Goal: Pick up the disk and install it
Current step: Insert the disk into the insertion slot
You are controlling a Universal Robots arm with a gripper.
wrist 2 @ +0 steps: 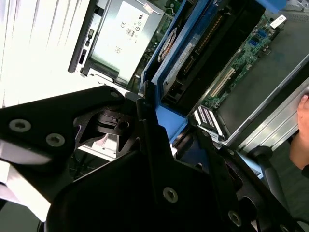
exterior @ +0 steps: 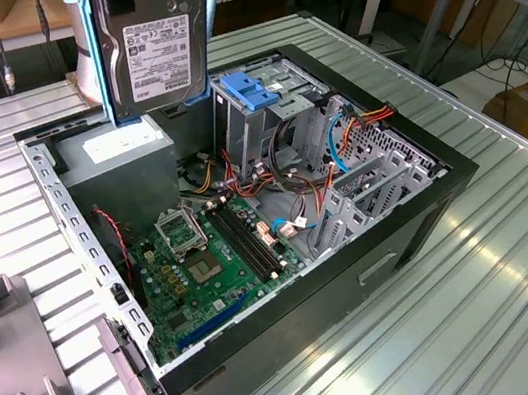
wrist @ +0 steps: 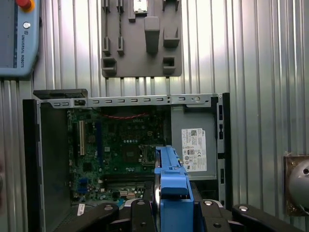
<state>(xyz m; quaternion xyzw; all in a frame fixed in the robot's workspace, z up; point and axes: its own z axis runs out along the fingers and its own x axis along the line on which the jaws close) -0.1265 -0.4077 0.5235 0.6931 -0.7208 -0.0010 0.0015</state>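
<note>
The disk [exterior: 153, 49], a silver-grey drive with a white label in a bright blue carrier rail, hangs upright in the air over the back of the open computer case [exterior: 419, 217]. It is to the exterior view's left of the metal drive cage [exterior: 262, 122], which has a blue latch on top. In the first wrist view my gripper [wrist: 173, 208] is shut on the disk's blue carrier [wrist: 173, 181], edge-on above the motherboard [wrist: 120, 145]. In the second wrist view black fingers [wrist 2: 149, 125] clamp the carrier [wrist 2: 166, 113] from both sides.
Inside the case lie the motherboard [exterior: 203, 258], a grey power supply [exterior: 119, 151] and loose cables [exterior: 298, 217]. A grey fixture plate [exterior: 6, 352] sits on the ribbed table at the exterior view's left. A teach pendant [wrist: 17, 38] lies to the left of it in the first wrist view. A hand [wrist 2: 301, 130] is beside the case.
</note>
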